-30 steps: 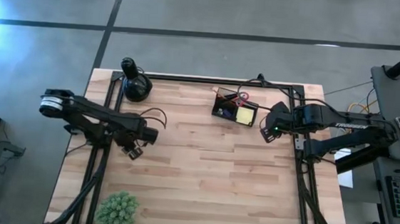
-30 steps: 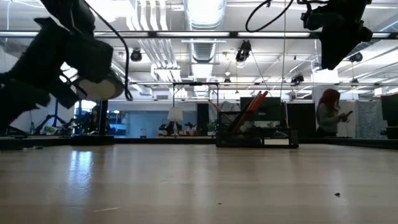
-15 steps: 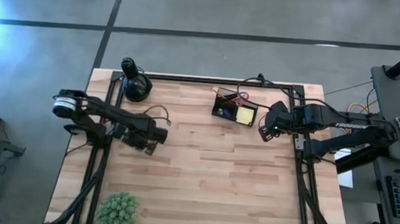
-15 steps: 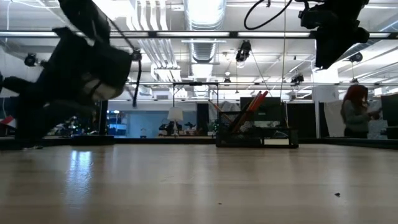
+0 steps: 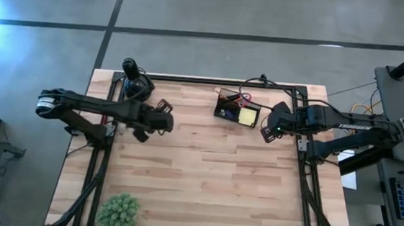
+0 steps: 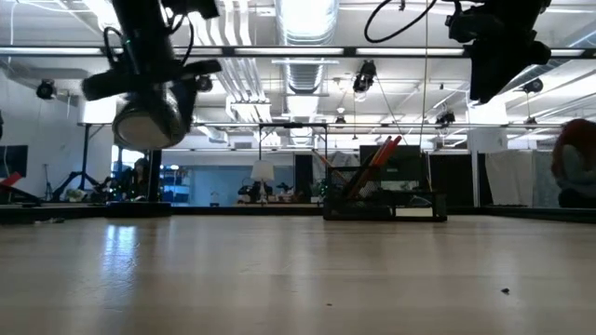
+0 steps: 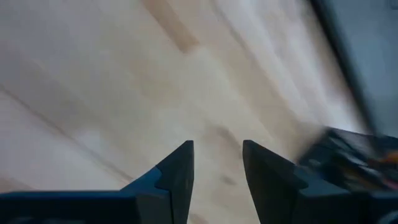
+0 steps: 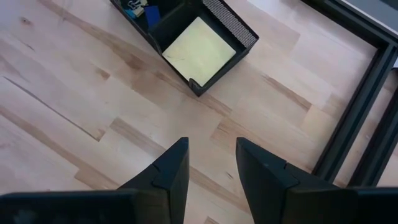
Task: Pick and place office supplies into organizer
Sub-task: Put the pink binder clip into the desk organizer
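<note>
The black organizer (image 5: 235, 108) stands on the table's far right part, and it also shows in the low view (image 6: 384, 207). A yellow sticky-note pad (image 8: 199, 53) lies flat in one of its compartments. Red-handled scissors and orange pencils (image 6: 376, 160) stick up out of another. My right gripper (image 8: 211, 155) hangs open above the table just on the near-right side of the organizer, with nothing between its fingers. My left gripper (image 5: 161, 114) is open and empty above the table's left part, well clear of the organizer (image 7: 348, 158).
A round black object with an upright knob (image 5: 137, 85) stands at the far left corner, close behind my left arm. A small green plant (image 5: 118, 212) sits at the near left edge. Bare wood (image 5: 211, 179) fills the middle and near part of the table.
My left gripper has risen and swung toward the table's far edge and a little to the right, rolling strongly about its own axis. It stays open and empty. The right arm and the organizer have kept still.
</note>
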You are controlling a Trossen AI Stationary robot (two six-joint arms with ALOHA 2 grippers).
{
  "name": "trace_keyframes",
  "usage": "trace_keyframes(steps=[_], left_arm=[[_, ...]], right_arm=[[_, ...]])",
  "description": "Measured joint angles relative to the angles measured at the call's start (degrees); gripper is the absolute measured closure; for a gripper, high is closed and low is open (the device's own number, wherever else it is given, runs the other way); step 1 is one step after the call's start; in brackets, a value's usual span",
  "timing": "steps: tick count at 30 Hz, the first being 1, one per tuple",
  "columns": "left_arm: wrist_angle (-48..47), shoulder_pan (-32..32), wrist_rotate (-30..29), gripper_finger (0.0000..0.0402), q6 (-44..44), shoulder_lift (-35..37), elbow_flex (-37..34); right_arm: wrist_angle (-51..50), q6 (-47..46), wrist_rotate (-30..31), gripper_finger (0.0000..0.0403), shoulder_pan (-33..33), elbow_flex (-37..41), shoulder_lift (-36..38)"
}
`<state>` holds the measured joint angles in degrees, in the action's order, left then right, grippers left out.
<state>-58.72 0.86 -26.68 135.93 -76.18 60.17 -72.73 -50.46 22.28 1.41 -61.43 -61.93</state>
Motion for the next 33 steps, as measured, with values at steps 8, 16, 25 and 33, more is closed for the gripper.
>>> trace_keyframes(steps=[8, 16, 25, 33], left_arm=[[5.6, 0.1, 3.4, 0.0279, 1.0, -0.3, -0.1], [5.0, 3.0, 16.4, 0.0279, 9.7, -1.6, -2.7], [4.3, 11.8, 39.4, 0.0279, 19.8, -3.6, -3.9], [2.2, 15.5, 44.1, 0.0279, 29.9, -3.5, -6.3]], right_arm=[[0.2, 0.1, 0.0, 0.0280, 0.0, 0.0, 0.0], [0.4, 0.1, 0.0, 0.0280, 0.0, 0.0, 0.0], [1.6, 0.1, 0.0, 0.0280, 1.2, 0.0, 0.0], [1.7, 0.1, 0.2, 0.0280, 4.3, 0.0, 0.0]])
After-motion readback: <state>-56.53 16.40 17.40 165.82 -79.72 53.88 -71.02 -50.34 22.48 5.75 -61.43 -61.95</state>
